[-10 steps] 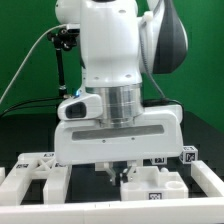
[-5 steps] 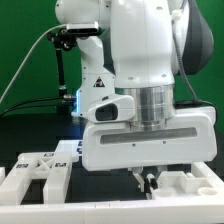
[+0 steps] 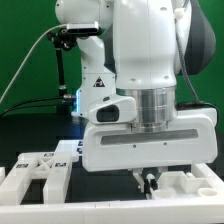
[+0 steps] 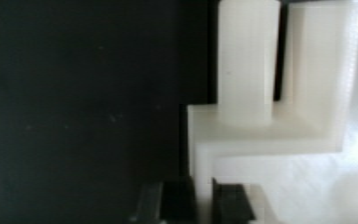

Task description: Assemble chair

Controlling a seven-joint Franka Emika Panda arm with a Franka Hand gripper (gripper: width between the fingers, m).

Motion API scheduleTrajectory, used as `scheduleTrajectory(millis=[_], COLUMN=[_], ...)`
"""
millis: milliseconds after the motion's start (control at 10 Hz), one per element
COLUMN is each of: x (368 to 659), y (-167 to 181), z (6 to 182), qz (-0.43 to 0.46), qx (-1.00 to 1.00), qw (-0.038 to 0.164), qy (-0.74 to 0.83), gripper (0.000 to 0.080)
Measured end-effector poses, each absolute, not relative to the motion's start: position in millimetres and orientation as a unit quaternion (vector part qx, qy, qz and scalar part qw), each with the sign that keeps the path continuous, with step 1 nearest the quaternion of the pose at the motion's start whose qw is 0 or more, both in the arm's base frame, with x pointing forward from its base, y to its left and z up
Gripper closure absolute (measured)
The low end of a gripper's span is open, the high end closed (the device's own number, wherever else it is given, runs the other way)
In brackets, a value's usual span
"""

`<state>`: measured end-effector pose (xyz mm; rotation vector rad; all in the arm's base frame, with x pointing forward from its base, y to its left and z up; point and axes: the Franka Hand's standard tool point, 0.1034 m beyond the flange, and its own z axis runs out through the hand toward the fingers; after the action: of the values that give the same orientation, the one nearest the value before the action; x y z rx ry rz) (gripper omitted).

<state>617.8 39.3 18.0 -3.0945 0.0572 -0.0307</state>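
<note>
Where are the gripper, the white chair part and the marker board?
gripper (image 3: 149, 181), exterior view, between its shut fingertips.
chair part (image 4: 247, 75), wrist view, on its upright post.
marker board (image 3: 38, 160), exterior view, on its flat top among the tags.

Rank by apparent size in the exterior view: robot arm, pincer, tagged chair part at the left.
1. Robot arm, largest, though nearest the camera.
2. Tagged chair part.
3. Pincer, only its shut tips show.

Green backdrop wall (image 3: 25, 40) behind; black tabletop (image 3: 35, 130); even, bright lighting.
</note>
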Motion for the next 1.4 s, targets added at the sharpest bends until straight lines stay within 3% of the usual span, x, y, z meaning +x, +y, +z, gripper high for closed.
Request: scheduleTrajectory(millis=[200,300,400,500,1100,1400], x=[617.8,617.8,617.8,617.8,617.9,602.1], y=[39.3,39.3,39.3,39.3,39.3,27.1], z=[18.0,17.9,17.9,17.9,18.2,61.2], qz=[-0.010,-0.010,-0.010,-0.010,-0.010,0.011], qx=[-1.000,-1.000,-1.000,-1.000,-1.000,-1.000], qw=[0.023,0.023,0.023,0.023,0.023,0.026], qy=[0.019,0.019,0.019,0.019,0.019,0.001], gripper=[0.0458,0.0458,0.0258,0.0182,0.0150,0.0150])
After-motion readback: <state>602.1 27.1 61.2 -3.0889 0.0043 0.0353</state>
